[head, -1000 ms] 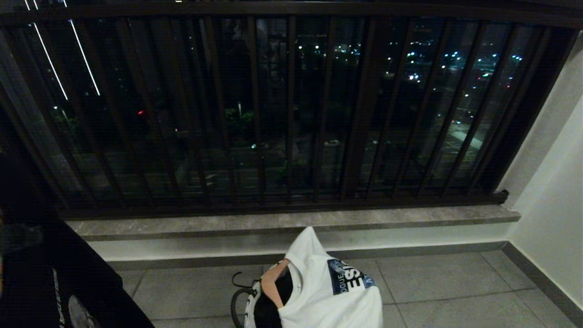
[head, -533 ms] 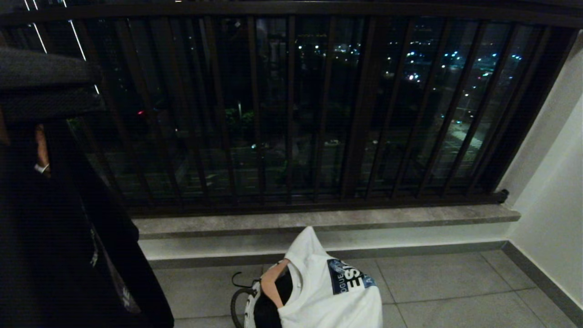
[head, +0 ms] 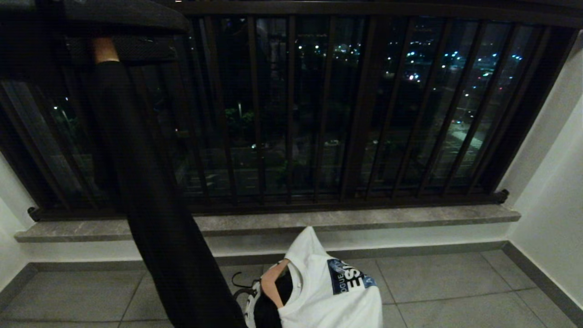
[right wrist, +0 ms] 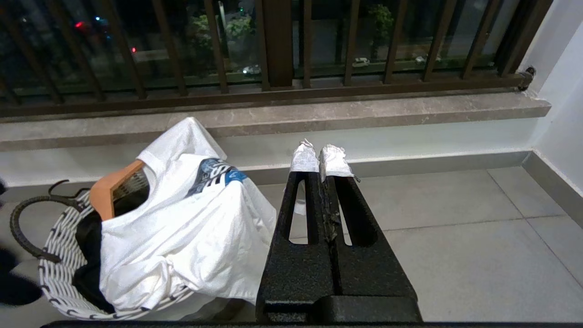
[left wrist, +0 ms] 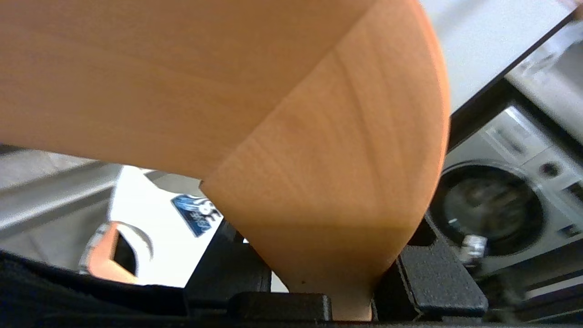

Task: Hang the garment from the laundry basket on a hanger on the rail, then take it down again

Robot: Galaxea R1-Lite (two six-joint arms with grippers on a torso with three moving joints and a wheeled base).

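My left gripper [left wrist: 337, 278] is shut on the lower middle of a wooden hanger [left wrist: 273, 114]. In the head view it is raised at the top left [head: 123, 45], and a black garment [head: 150, 214] hangs from the hanger in a long drape down past the window guard. The laundry basket [right wrist: 59, 273] stands on the floor below, holding a white T-shirt [right wrist: 182, 218] on a second wooden hanger [right wrist: 114, 189] and some black cloth. My right gripper [right wrist: 321, 159] is shut and empty, low to the right of the basket. The rail is out of view.
Dark brown window-guard bars [head: 319, 114] stand over a stone sill [head: 355, 218] straight ahead. A white wall [head: 551, 182] closes the right side. A washing machine [left wrist: 492, 214] shows in the left wrist view. Grey floor tiles [head: 455, 291] lie to the right of the basket.
My left arm has risen from the lower left to the top left with the hanger, lifting the black garment, which now hangs long. The basket and the right gripper have stayed put.
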